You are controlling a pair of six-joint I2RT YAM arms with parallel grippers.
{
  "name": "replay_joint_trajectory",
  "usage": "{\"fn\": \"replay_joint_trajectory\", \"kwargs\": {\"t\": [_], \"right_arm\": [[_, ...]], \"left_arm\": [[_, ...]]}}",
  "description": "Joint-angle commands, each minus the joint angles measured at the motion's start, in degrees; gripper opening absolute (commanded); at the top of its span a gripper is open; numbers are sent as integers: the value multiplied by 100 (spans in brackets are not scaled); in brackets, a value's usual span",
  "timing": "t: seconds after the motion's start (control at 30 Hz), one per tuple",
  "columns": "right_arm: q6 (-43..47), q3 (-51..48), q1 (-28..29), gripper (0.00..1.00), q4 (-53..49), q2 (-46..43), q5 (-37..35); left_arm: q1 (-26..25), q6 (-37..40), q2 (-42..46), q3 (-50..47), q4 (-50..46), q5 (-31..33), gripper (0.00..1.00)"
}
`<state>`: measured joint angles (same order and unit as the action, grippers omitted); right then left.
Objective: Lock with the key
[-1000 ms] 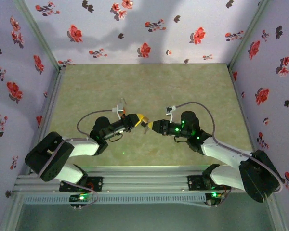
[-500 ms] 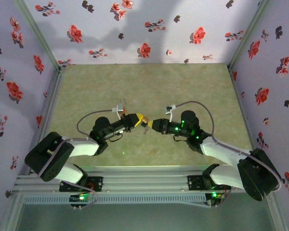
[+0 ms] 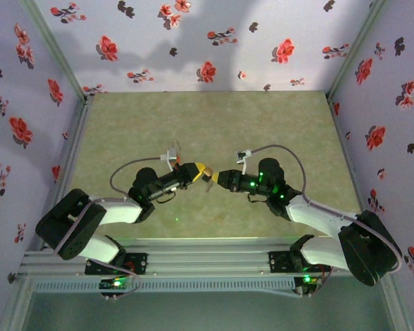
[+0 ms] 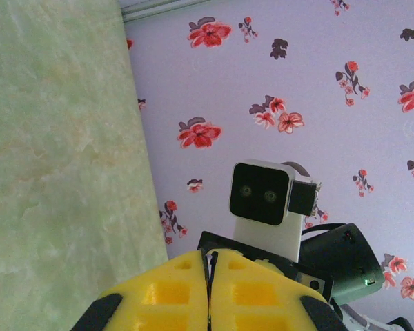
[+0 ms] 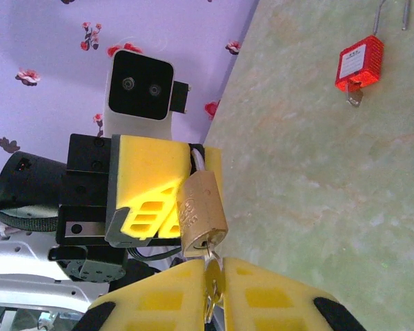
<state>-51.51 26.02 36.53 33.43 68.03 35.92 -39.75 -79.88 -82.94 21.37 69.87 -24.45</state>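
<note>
A brass padlock (image 5: 201,210) hangs by its shackle from my left gripper (image 5: 193,155), which is shut on it. In the left wrist view the left gripper (image 4: 209,265) has its yellow pads pressed together with a thin dark strip of the shackle between them. A brass key (image 5: 211,284) sits in the padlock's keyhole, and my right gripper (image 5: 214,276) is closing on the key's head. From above, the left gripper (image 3: 204,172) and the right gripper (image 3: 217,178) meet tip to tip over the middle of the table, with the padlock (image 3: 209,180) between them.
A red padlock (image 5: 359,63) with a long thin shackle and a small key lies on the green marbled tabletop (image 5: 310,172). Flowered walls (image 3: 207,48) close the table in at the back and both sides. A metal rail (image 3: 193,258) runs along the near edge.
The right gripper has edged a little to the left, toward the padlock. The left arm and the padlock have stayed put.
</note>
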Motion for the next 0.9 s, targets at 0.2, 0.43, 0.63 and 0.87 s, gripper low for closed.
{"fn": "replay_joint_trajectory", "kwargs": {"t": [0.2,0.43,0.63,0.87], "right_arm": [[-182,72,72,1,436,140,-116],[-224,-91,82,0,474,53,-156],[-221,-263,100,0,476,-65,-206],[-223,-408,108,0,443,-178,-234]], "left_arm": [[12,19,-80,-71,333,163,0],[10,25,-30,-80,335,291,0],[20,8,-27,-81,370,377,0],[31,-2,5,-54,379,447,0]]}}
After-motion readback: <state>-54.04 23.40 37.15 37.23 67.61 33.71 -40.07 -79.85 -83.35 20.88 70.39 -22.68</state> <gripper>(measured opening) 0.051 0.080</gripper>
